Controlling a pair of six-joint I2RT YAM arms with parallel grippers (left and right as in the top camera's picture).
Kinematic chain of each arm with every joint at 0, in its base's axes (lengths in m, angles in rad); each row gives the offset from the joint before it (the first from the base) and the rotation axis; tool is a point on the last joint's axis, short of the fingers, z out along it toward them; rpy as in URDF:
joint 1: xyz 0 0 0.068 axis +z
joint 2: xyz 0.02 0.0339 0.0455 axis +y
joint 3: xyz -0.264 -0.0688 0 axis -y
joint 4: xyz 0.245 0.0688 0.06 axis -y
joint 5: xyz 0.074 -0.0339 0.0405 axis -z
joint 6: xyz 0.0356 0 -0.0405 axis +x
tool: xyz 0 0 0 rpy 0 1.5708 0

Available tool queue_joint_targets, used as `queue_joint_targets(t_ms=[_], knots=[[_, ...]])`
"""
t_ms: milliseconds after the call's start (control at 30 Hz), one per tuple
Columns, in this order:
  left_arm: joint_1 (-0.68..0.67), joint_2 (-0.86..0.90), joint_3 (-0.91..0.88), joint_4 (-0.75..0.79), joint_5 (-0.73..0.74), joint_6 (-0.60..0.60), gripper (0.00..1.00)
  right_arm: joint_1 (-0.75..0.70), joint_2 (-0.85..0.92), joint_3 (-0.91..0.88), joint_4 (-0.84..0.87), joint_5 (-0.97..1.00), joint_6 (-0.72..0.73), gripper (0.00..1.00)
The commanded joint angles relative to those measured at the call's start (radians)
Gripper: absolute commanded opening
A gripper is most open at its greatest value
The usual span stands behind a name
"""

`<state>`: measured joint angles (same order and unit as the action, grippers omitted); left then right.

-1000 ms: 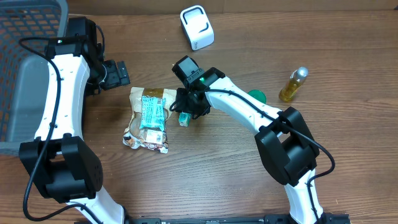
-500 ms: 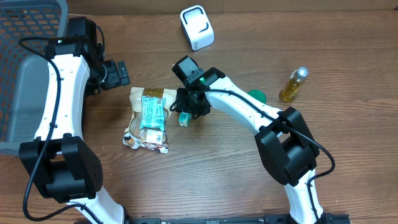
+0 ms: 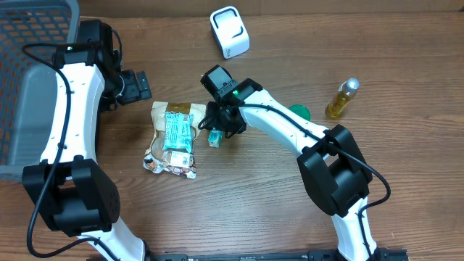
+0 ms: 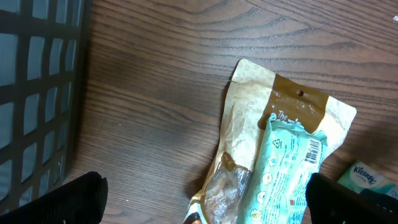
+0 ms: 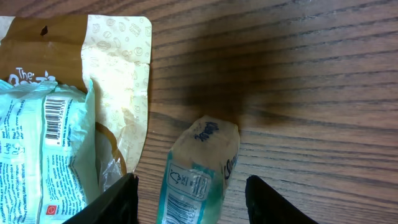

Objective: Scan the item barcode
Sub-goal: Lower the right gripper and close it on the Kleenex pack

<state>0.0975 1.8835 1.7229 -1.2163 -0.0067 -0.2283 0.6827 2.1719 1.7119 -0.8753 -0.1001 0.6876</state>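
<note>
free: table (image 3: 254, 196) near edge | obstacles: basket (image 3: 29, 72) left, pouch (image 3: 161, 114) just beside tissue pack (image 3: 214, 138)

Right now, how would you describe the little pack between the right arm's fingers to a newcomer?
Mid wooden table lies a crumpled brown paper pouch with a mint-green barcoded packet on top. Just right of them, on bare wood, is the small pale-teal plastic tissue pack: the smallest, plumpest of the three.

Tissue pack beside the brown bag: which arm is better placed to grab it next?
Right. Its gripper hangs directly over the tissue pack, open on either side of it; the left gripper sits away, past the brown bag.
</note>
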Motion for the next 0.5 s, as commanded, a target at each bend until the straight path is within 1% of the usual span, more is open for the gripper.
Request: queue_joint_targets(t_ms=[0, 300, 400, 467], knots=[[-0.007, -0.006, -0.002, -0.001, 0.007, 0.015, 1.00, 0.003, -0.015, -0.015, 0.005, 0.014, 0.000, 0.53], [-0.007, -0.006, -0.002, -0.001, 0.007, 0.015, 0.99, 0.003, -0.015, -0.037, 0.018, 0.013, 0.000, 0.51], [-0.007, -0.006, -0.002, -0.001, 0.007, 0.015, 0.99, 0.003, -0.015, -0.037, 0.018, 0.014, 0.000, 0.41], [-0.007, -0.006, -0.002, -0.001, 0.007, 0.015, 1.00, 0.003, -0.015, -0.037, 0.018, 0.014, 0.000, 0.37]])
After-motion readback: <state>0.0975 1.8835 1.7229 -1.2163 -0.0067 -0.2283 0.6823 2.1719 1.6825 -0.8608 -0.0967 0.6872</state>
